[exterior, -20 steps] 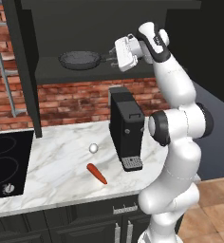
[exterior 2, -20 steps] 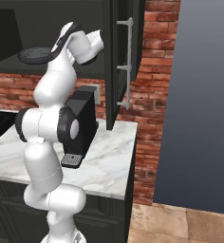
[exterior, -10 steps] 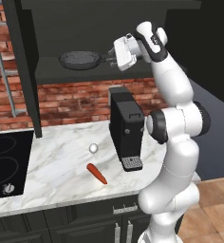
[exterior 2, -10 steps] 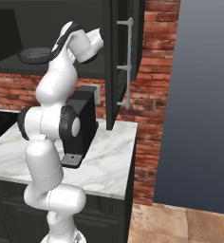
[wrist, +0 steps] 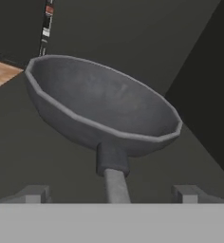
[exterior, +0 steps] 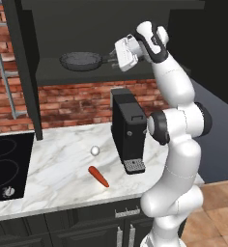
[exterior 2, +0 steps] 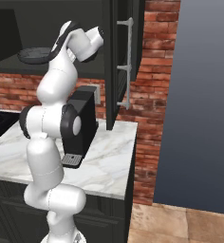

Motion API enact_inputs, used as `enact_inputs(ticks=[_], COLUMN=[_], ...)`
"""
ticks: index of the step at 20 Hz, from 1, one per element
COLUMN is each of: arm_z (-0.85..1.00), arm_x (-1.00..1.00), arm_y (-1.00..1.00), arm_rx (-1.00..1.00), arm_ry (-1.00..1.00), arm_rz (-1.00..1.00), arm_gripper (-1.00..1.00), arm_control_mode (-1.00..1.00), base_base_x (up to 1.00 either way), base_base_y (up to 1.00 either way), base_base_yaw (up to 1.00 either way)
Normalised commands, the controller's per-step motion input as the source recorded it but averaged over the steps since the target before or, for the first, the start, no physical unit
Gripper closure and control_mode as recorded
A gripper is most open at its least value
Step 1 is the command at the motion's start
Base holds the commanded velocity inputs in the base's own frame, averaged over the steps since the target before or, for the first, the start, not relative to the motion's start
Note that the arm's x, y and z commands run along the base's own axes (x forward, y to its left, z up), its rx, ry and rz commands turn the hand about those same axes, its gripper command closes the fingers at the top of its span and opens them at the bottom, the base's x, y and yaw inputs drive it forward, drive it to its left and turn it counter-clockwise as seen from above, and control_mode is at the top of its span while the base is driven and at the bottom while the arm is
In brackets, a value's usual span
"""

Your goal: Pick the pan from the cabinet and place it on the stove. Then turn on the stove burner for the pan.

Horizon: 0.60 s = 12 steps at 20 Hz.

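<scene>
Pan [exterior: 81,60] sits on the open shelf of the cabinet [exterior: 26,72], up above the brick wall [exterior: 72,103] and the marble counter [exterior: 63,169]. Its bowl lies to the left, and its long thin handle points right toward the arm. The gripper [exterior: 114,57] is raised to shelf height at the handle's right end, its white hand turned toward the pan. In the hand view the pan [wrist: 102,107] fills the middle, the handle running straight down between the two fingertips [wrist: 33,193], which stand wide apart on either side of it and touch nothing; nothing is held. In the right base view the pan [exterior 2: 35,54] shows as a dark disc on the shelf, just left of the arm's upper links, and one cabinet door [exterior 2: 121,57] stands open to the right with its long silver bar handle [exterior 2: 129,61] facing out.

Below the shelf, a black coffee machine [exterior: 128,130] stands on the counter just in front of the wall, close beside the arm's elbow. Nearer on the counter lie a small white egg [exterior: 94,151] and, just nearer than it, an orange carrot [exterior: 99,176]. The stove [exterior: 5,164] is set into the counter at the far left, well apart from the pan, with ring outlines on its black glass and a small silver knob [exterior: 8,191] at its near edge
</scene>
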Motion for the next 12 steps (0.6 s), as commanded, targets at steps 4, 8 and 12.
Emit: enact_inputs(ticks=[4,8,12], arm_z=[-0.21,-0.16,-0.12], arm_x=[0.07,0.02,0.03], arm_y=[0.0,0.0,0.0], arm_rx=[0.0,0.0,0.0], arm_ry=[0.01,0.01,0.0], arm_rz=[0.0,0.0,0.0], arm_gripper=[-1.0,-1.0,-1.0], arm_control_mode=[-1.0,-1.0,-1.0], base_base_x=[0.0,0.0,0.0], base_base_y=[0.0,0.0,0.0], base_base_yaw=[0.0,0.0,0.0])
